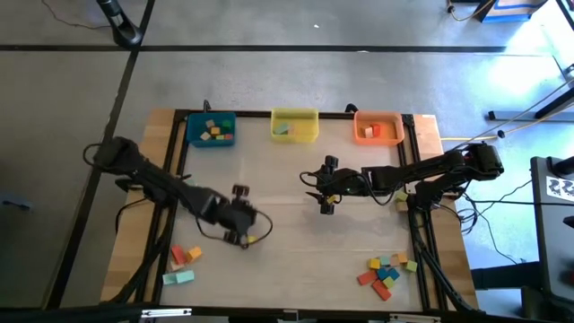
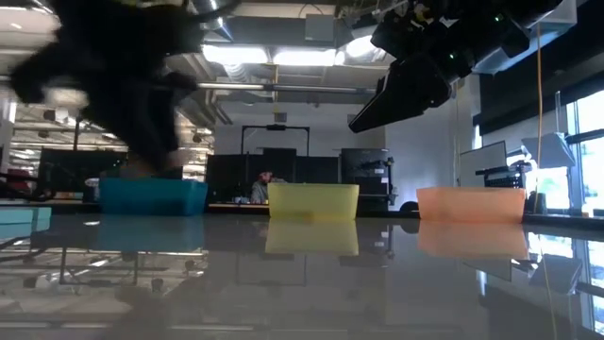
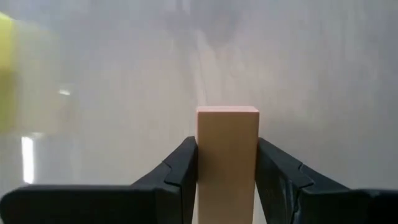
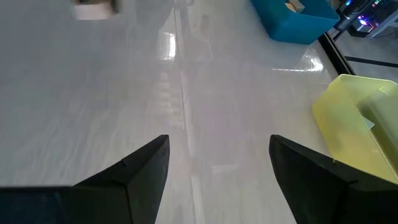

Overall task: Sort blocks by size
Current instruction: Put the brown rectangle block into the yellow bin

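Tabletop: L gripper (image 3: 227, 180) clamping tan block (image 3: 227, 149)

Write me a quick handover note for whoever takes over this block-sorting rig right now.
Left gripper: shut on a tan rectangular block, above the table's near-left middle.
Right gripper: open, empty, hovering mid-table.
Done: a few blocks already lie in the blue bin, yellow bin and orange bin along the far edge.
Left: the held block needs binning; loose blocks remain near left and near right.
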